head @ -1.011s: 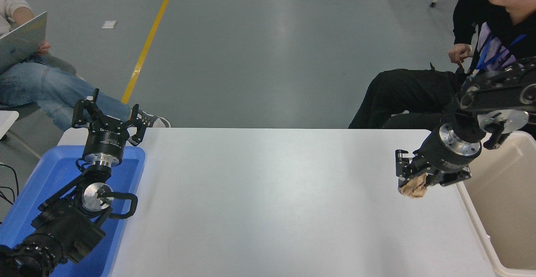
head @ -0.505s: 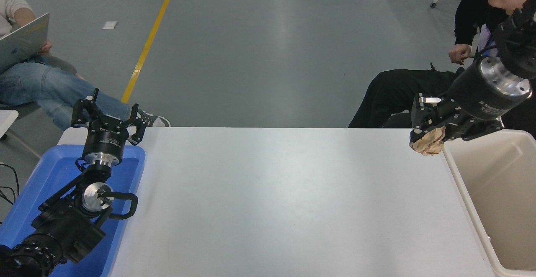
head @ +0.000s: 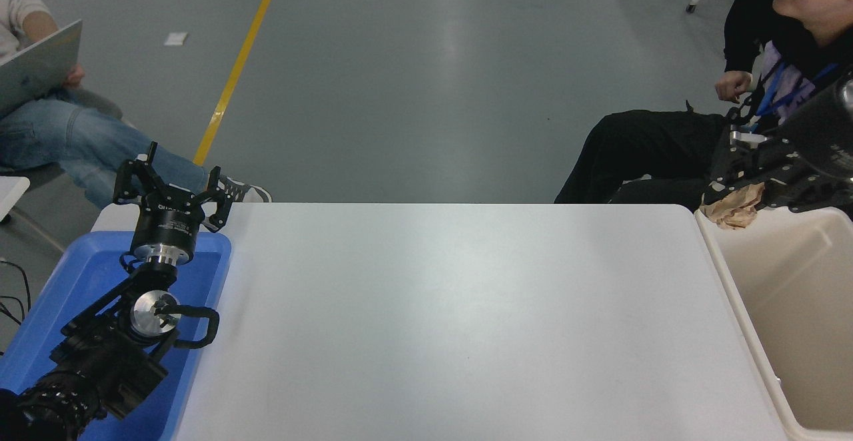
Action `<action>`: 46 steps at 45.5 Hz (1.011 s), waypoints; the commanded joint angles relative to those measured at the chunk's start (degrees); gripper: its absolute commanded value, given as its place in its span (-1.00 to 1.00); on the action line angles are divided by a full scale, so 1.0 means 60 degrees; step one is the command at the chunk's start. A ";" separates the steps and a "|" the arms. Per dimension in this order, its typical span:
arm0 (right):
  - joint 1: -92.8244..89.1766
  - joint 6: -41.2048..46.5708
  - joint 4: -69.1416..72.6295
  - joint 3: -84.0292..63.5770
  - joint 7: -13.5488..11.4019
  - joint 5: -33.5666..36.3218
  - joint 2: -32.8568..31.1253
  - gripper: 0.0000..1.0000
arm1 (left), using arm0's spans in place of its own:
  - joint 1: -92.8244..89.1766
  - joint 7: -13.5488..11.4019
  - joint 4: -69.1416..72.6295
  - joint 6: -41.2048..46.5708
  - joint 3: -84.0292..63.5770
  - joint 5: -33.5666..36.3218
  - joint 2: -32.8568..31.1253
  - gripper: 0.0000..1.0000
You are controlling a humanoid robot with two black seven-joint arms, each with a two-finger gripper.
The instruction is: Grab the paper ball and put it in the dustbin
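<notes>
My right gripper (head: 733,191) comes in from the right edge and is shut on the tan, wrinkly paper ball (head: 734,208). It holds the ball in the air over the far left corner of the cream dustbin (head: 733,294), which stands at the table's right end. The inside of the dustbin that shows is bare. My left gripper (head: 170,184) is open and parked at the lower left, above the blue tray.
A blue tray (head: 80,274) sits at the table's left end under my left arm. A person in black (head: 666,148) sits at the far right, close behind my right gripper. Another person with a laptop (head: 40,68) sits at the far left.
My right gripper has raised the paper ball higher and carried it right and away, from beside the dustbin to over its far left corner. The left arm has not moved.
</notes>
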 commanded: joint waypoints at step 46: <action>-1.3486 -0.7963 -0.9784 0.6408 0.0084 -0.0453 0.2791 -1.00 | 0.0000 -0.0014 -0.0005 0.0001 -0.0013 -0.0003 -0.0012 0.98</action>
